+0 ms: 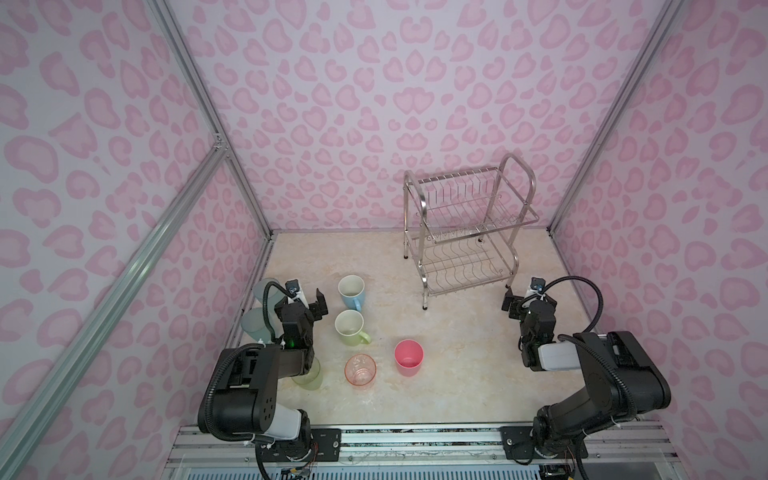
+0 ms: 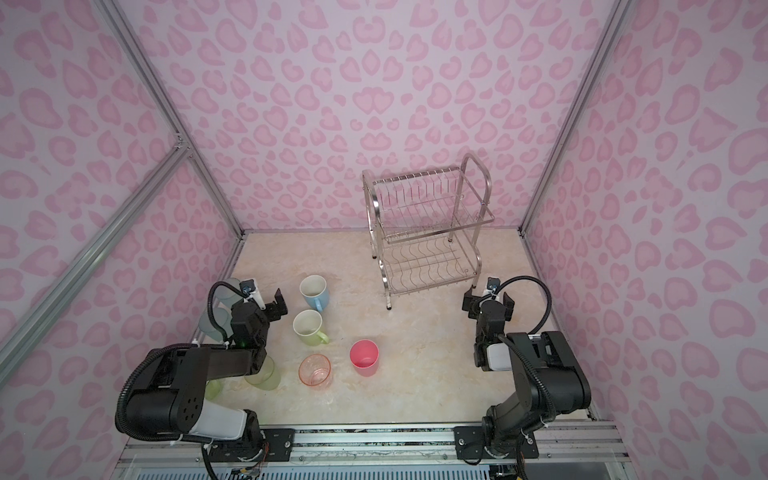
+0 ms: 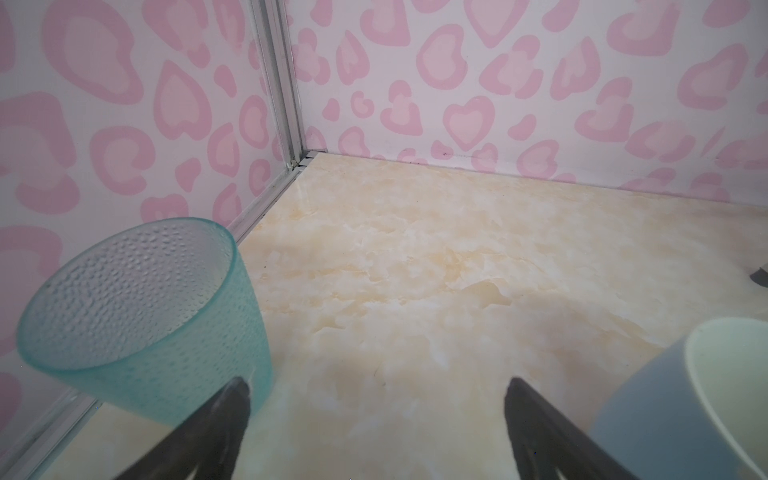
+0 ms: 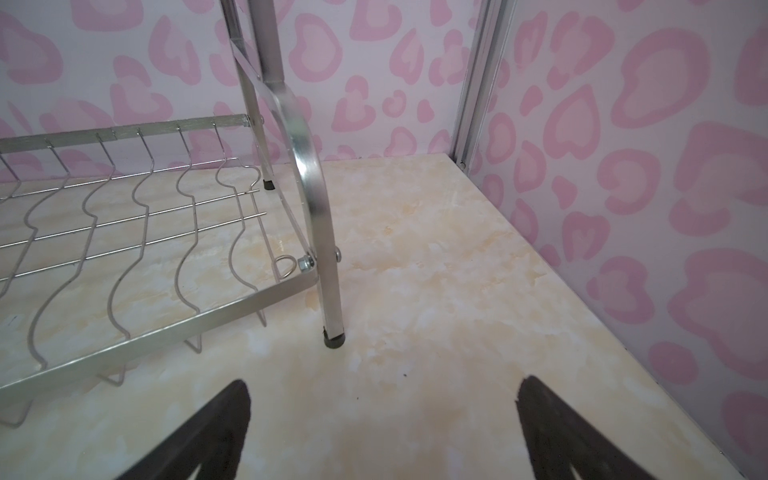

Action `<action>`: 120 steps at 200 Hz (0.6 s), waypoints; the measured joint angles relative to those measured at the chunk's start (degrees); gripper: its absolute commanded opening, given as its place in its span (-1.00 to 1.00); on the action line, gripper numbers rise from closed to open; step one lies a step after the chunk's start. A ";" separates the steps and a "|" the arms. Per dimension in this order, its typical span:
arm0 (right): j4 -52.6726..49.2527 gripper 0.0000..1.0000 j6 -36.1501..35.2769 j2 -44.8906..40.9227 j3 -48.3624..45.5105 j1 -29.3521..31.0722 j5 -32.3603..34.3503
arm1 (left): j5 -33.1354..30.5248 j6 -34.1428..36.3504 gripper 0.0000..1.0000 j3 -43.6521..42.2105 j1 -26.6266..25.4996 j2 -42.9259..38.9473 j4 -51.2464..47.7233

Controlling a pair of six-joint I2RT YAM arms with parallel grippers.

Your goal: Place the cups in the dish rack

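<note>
The empty steel dish rack (image 1: 465, 232) stands at the back right. The cups stand upright on the left of the table: a blue mug (image 1: 351, 292), a green mug (image 1: 351, 328), an orange-pink tumbler (image 1: 360, 370), a pink tumbler (image 1: 409, 357), a yellow-green tumbler (image 1: 309, 376) partly under the left arm, and two pale blue tumblers (image 1: 264, 291) by the left wall. My left gripper (image 3: 376, 386) is open and empty, between a pale blue tumbler (image 3: 145, 316) and the blue mug (image 3: 665, 415). My right gripper (image 4: 382, 386) is open and empty, just before the rack's front right leg (image 4: 328, 270).
Pink patterned walls close in the marble-look table (image 1: 457, 353) on three sides. Aluminium frame posts (image 1: 266, 228) stand in the back corners. The arm bases sit on a rail (image 1: 415, 436) along the front edge. Bare tabletop lies between the pink tumbler and the right arm.
</note>
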 measured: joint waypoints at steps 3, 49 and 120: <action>0.00 0.98 0.00 0.00 0.00 0.00 0.00 | 0.00 0.00 0.93 0.00 0.00 0.00 0.00; 0.02 0.99 -0.11 0.00 0.00 0.74 0.46 | 0.00 0.00 0.99 -0.02 -0.07 0.00 0.00; 0.31 0.98 -1.20 -0.46 -0.22 2.40 2.95 | -0.02 0.00 0.99 -0.13 -0.13 -0.02 0.04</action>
